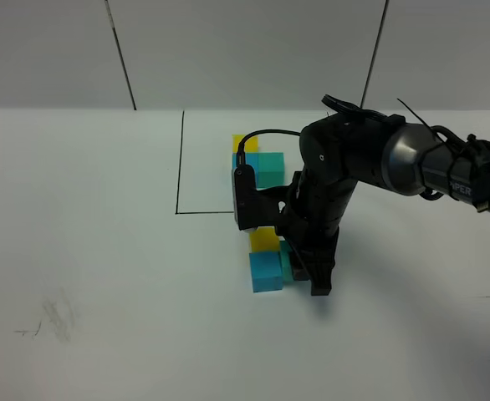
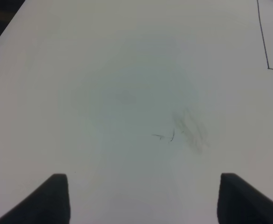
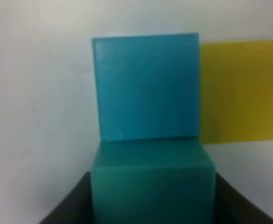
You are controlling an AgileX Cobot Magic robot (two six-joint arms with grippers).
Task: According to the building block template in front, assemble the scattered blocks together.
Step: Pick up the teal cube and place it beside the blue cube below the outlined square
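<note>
- Table (image 1: 103, 251): white matte surface filling the lower three quarters of the exterior high view; faint grey scuff marks (image 1: 57, 316) at lower left, seen again at centre right of the left wrist view.
- Back wall (image 1: 253, 50): pale grey panels across the top, split by two dark slanted seams.
- Right arm (image 1: 370, 159): black, entering from the right edge; white lettering on its sleeve at far right, too partial to read.
- Drawn black rectangle (image 1: 179, 167): thin line, upper centre.
- Building block template (image 1: 257, 163): yellow, cyan-blue and teal-green cubes touching, inside the rectangle, partly behind the arm.
- Scattered blocks (image 1: 266, 269): centre of frame, below the rectangle; yellow (image 1: 263, 239) behind cyan-blue, teal-green (image 3: 150, 186) touching the cyan-blue one's side.
- Right gripper (image 1: 319, 271): jaws narrowed on the teal-green cube, one at each flank.
- Left gripper (image 2: 141, 198): fingers spread apart, empty, over bare table.
</note>
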